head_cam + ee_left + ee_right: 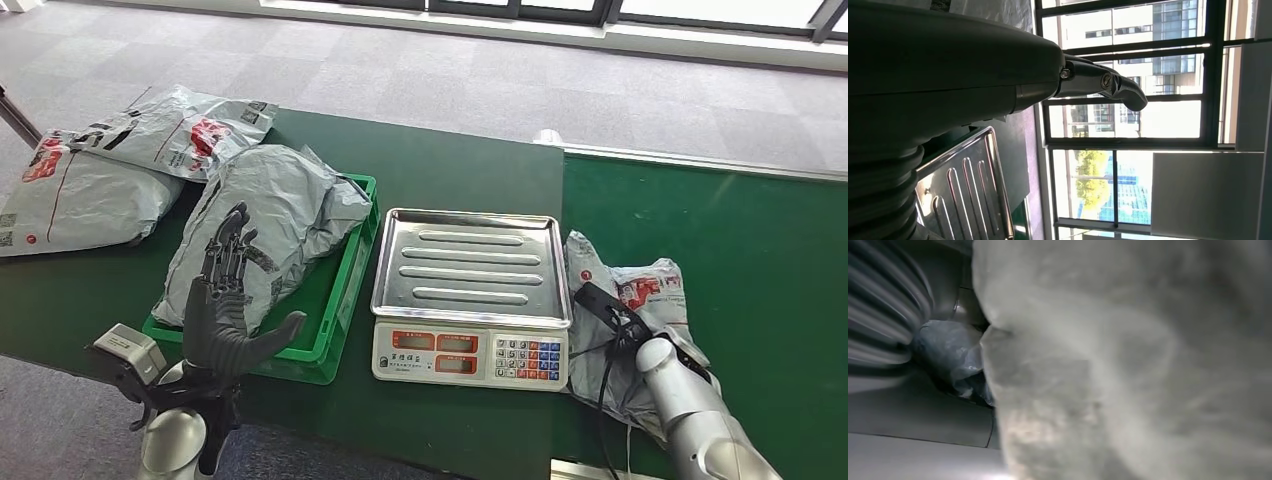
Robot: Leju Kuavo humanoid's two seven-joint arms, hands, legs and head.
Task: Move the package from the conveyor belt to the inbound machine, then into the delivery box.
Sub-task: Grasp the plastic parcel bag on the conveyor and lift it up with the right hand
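Observation:
A grey mailer package [640, 290] with red print lies crumpled on the green conveyor belt [750, 240], just right of the scale. My right hand [612, 318] reaches into it from the near side and grips it. In the right wrist view the grey package [1128, 365] presses close against the hand and hides the fingers. The inbound machine is a scale with a bare steel tray [470, 265] and a keypad front [470, 355]. My left hand [228, 300] is raised open, fingers spread, in front of the green delivery box [338, 300].
A large grey package [270, 220] fills the green box. Two more mailers [90, 190] lie on the dark green table [450, 165] at the far left. The left wrist view shows the scale tray [968, 185] and windows beyond.

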